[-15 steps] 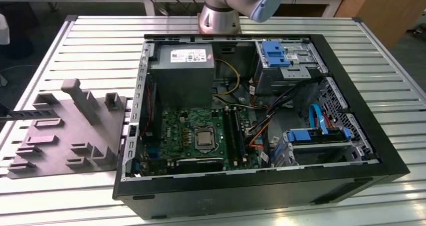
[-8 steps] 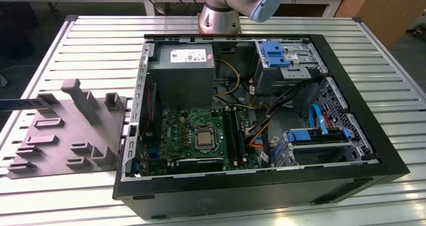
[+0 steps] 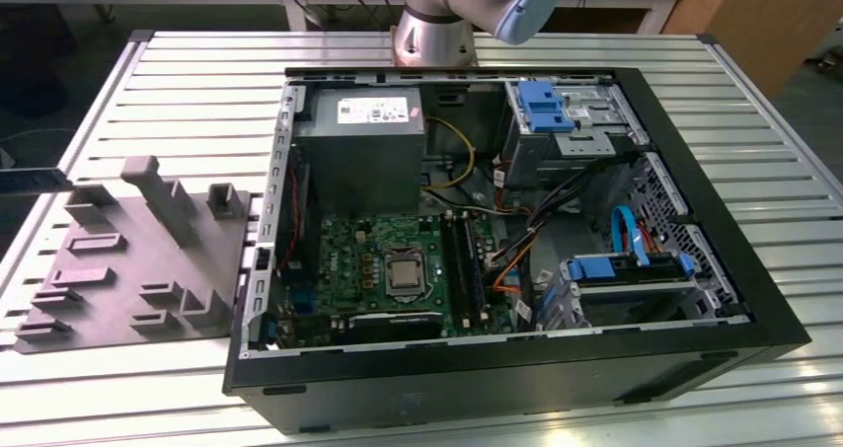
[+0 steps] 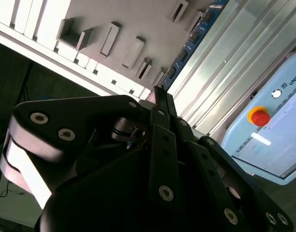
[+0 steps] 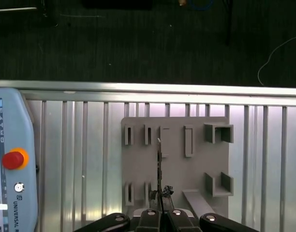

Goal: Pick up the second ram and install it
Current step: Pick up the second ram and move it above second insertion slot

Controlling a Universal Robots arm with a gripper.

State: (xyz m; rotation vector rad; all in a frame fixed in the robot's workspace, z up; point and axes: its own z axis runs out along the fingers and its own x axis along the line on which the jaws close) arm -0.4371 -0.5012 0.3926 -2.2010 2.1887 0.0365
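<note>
The second ram (image 5: 159,169) is a thin dark stick seen edge-on, reaching out from my gripper (image 5: 160,209), which is shut on it. In the second wrist view the same ram (image 4: 196,36) shows as a blue-green board with black chips, running away from the black fingers (image 4: 162,121). It hangs well above the grey holder tray (image 5: 196,169) with its several slots. In the exterior view that tray (image 3: 132,269) lies left of the open computer case (image 3: 527,368). The green motherboard (image 3: 355,250) has long black memory slots (image 3: 461,260) beside the processor socket.
A teach pendant (image 5: 12,159) with a red stop button lies on the slatted metal table beside the tray. Inside the case are a grey power supply (image 3: 355,141), blue-latched drive cages (image 3: 547,107), and loose cables (image 3: 527,240) close to the memory slots.
</note>
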